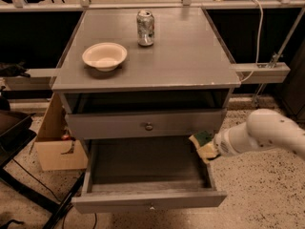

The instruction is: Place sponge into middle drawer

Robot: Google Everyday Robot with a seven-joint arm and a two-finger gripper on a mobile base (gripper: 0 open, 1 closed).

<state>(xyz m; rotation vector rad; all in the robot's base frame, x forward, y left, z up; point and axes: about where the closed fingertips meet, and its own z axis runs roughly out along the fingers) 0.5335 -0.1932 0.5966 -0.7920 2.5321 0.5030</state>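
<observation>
The sponge (203, 144), dark green on top and pale yellow below, is held in the air at the tip of my white arm. My gripper (210, 148) is shut on it and reaches in from the right. The sponge hangs over the right rim of the middle drawer (143, 200), which is pulled out and open, with a bare grey inside and a small knob on its front. The matching knobbed front (148, 126) above it is closed. The sponge hides most of the gripper's fingers.
A pale bowl (105, 56) and a drink can (145, 27) stand on the cabinet top (190, 56). A cardboard box (53, 144) sits on the floor left of the cabinet, next to a black frame (21, 185). A grey rail (262, 72) sticks out at right.
</observation>
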